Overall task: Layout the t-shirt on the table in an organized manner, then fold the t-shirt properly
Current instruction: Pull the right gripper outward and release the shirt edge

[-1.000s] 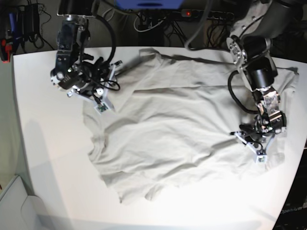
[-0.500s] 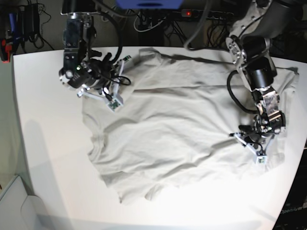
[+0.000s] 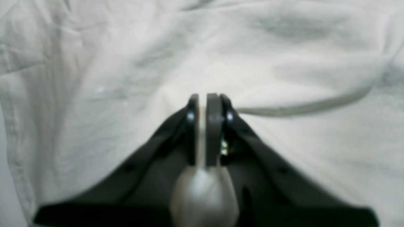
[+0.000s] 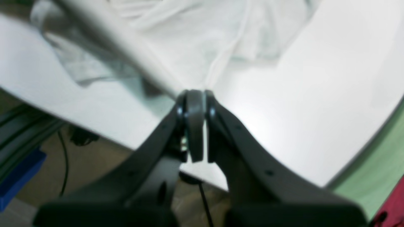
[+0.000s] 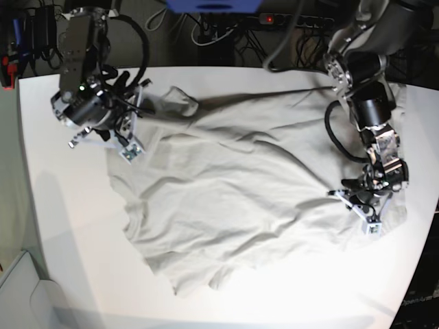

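The light grey-beige t-shirt (image 5: 226,192) lies spread and wrinkled over the white table (image 5: 68,226). At the shirt's far left corner, my right gripper (image 5: 132,148) is shut on a bunched fold of the cloth. The right wrist view shows its jaws (image 4: 195,92) together, with the t-shirt (image 4: 195,37) stretched taut away from the tips over the table (image 4: 315,94). My left gripper (image 5: 369,221) rests low on the shirt's right side. In the left wrist view it (image 3: 203,96) is shut on a thin pinch of the t-shirt (image 3: 126,63).
Cables and a power strip (image 5: 274,20) run behind the table's far edge. A pale bin (image 5: 20,288) sits off the table's near left corner. In the right wrist view the table edge is close, with green floor (image 4: 378,176) beyond it.
My right gripper has shut on the shirt's far left part and dragged it left and up, bunching the collar area. The left gripper has stayed in place, still shut.
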